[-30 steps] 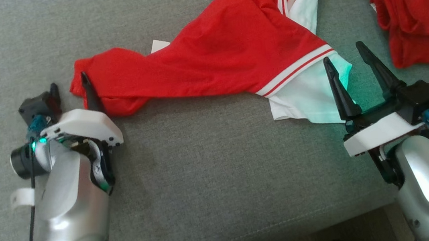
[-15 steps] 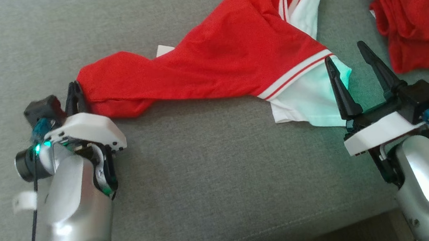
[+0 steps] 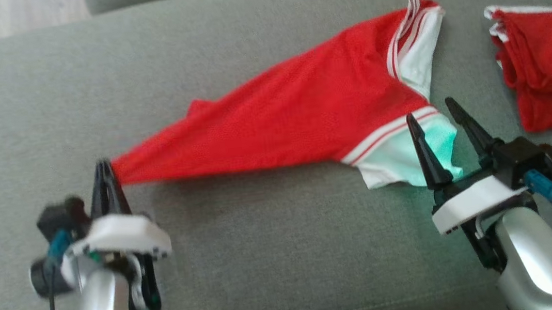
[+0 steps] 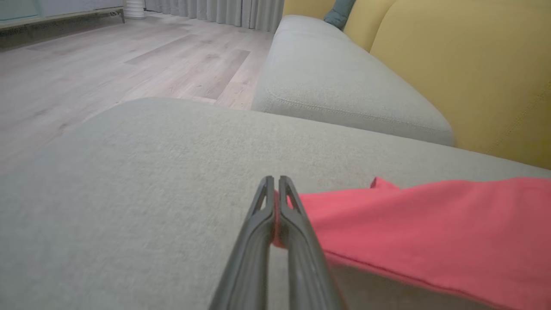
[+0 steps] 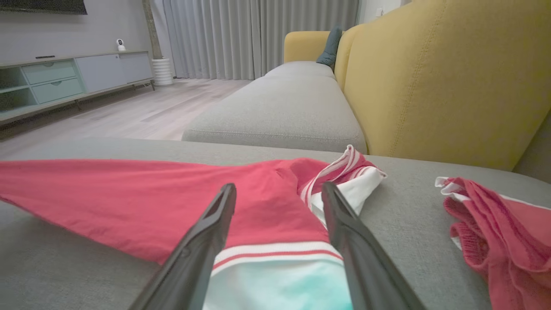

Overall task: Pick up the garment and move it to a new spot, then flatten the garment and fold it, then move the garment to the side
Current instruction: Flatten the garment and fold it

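A red garment [image 3: 293,122] with white panels and red-white stripes lies stretched across the grey sofa seat [image 3: 267,260]. My left gripper [image 3: 102,169] is shut on the garment's left corner, and the cloth runs taut from it toward the right. In the left wrist view the red cloth [image 4: 413,232] is pinched between the closed fingers of the left gripper [image 4: 274,183]. My right gripper [image 3: 432,108] stands open over the white lower-right panel [image 3: 401,161], one finger on each side of its edge. The right wrist view shows the right gripper [image 5: 279,186] spread above the striped hem [image 5: 275,249].
A second red garment [image 3: 548,77] lies bunched at the right of the seat, also seen as a red heap [image 5: 495,232] in the right wrist view. A yellow backrest [image 5: 430,73] rises behind the seat. Wooden floor [image 4: 86,69] lies beyond the seat's left end.
My left gripper closed on the garment's left corner and pulled it taut toward the front left. The head camera tilted, shifting the whole scene down. The right gripper stays open by the white panel.
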Available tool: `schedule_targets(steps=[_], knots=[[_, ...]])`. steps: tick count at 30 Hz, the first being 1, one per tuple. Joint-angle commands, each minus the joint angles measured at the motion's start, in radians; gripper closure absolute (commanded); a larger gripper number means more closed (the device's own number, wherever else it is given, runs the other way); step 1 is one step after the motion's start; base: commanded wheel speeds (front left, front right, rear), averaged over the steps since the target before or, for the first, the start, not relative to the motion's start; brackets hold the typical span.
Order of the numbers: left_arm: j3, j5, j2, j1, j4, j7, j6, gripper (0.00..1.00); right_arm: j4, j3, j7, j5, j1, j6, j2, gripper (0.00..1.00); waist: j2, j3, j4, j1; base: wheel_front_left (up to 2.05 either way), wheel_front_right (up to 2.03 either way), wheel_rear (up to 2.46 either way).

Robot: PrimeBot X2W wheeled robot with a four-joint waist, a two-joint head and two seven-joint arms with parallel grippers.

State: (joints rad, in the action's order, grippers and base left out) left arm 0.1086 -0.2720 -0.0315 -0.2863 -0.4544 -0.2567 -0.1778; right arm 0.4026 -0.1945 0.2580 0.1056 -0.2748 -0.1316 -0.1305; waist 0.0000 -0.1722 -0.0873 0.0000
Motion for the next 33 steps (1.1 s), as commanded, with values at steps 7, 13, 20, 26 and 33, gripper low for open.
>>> schedule_targets(steps=[7, 13, 20, 26, 33], knots=[[-0.055, 0.013, -0.019, 0.072, 0.014, -0.005, -0.021, 0.0, -0.005, -0.026, 0.004, 0.004, 0.004, 0.001, 0.022, 0.0, 0.0, 0.052, 0.02, 0.0, 0.0, 0.0, 0.0], [-0.066, 0.082, -0.019, 0.106, 0.053, -0.005, -0.02, 0.0, -0.001, -0.018, 0.004, 0.005, 0.012, 0.001, 0.043, 0.0, 0.0, 0.067, 0.006, 0.0, 0.0, 0.0, 0.0], [-0.06, 0.098, -0.019, 0.154, 0.086, -0.005, -0.015, 0.0, 0.01, 0.003, 0.004, -0.002, 0.029, 0.001, 0.063, 0.0, 0.0, 0.081, -0.002, 0.0, 0.0, 0.0, 0.0], [-0.028, 0.078, -0.019, 0.159, 0.085, -0.005, -0.013, 0.0, 0.083, 0.072, 0.004, -0.032, 0.048, 0.001, 0.067, 0.0, 0.0, 0.066, 0.008, 0.0, 0.0, 0.0, 0.0], [0.019, 0.056, -0.019, 0.152, 0.069, -0.005, -0.014, 0.0, 0.214, 0.141, 0.004, -0.085, 0.044, 0.001, 0.066, 0.0, 0.0, 0.041, 0.019, 0.0, 0.0, 0.0, 0.0]])
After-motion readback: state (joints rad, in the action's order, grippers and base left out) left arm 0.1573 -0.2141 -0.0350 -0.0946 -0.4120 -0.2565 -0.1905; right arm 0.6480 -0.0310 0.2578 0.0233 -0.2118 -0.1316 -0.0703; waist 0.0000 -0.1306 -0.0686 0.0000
